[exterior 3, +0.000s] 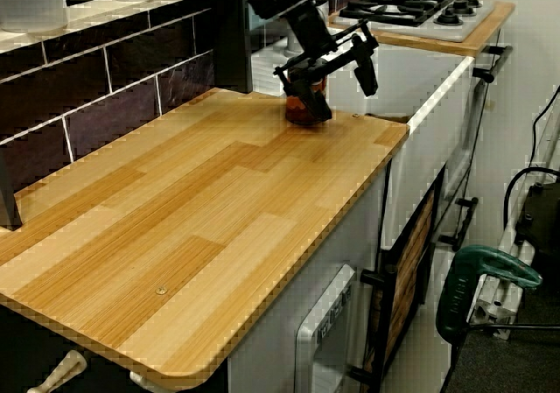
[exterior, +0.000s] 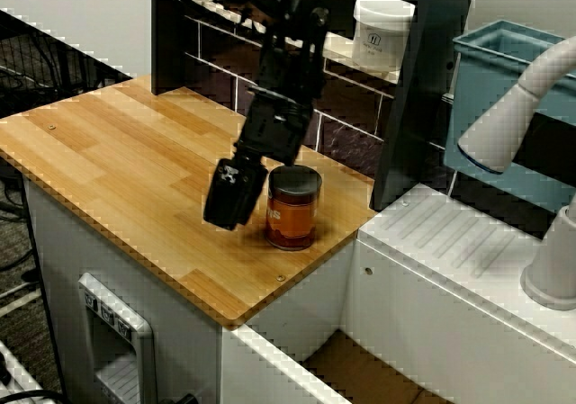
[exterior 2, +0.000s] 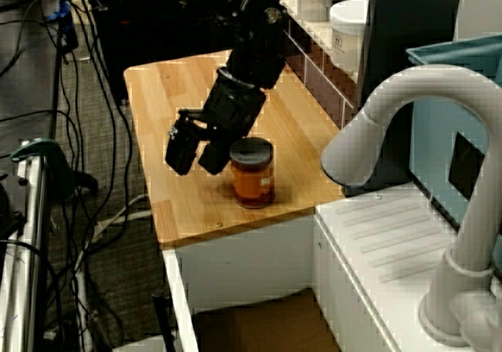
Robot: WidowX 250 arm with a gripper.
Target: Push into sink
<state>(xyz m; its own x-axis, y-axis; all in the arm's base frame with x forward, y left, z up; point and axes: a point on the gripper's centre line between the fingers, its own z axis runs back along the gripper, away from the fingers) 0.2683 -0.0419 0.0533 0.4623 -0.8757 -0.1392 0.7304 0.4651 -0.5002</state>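
The jar [exterior: 293, 208] stands on the table [exterior: 126, 170], near its edge. The sink [exterior: 468, 242] is at 3 o'clock. The jaws [exterior 2: 196, 150] are open, holding nothing, just beside the jar at 9 o'clock.

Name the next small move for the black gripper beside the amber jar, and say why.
Probably a short sideways shove toward the white ribbed sink unit. The black gripper sits open beside the black-lidded amber jar, opposite the sink, and the jar stands upright near the wooden countertop's edge.
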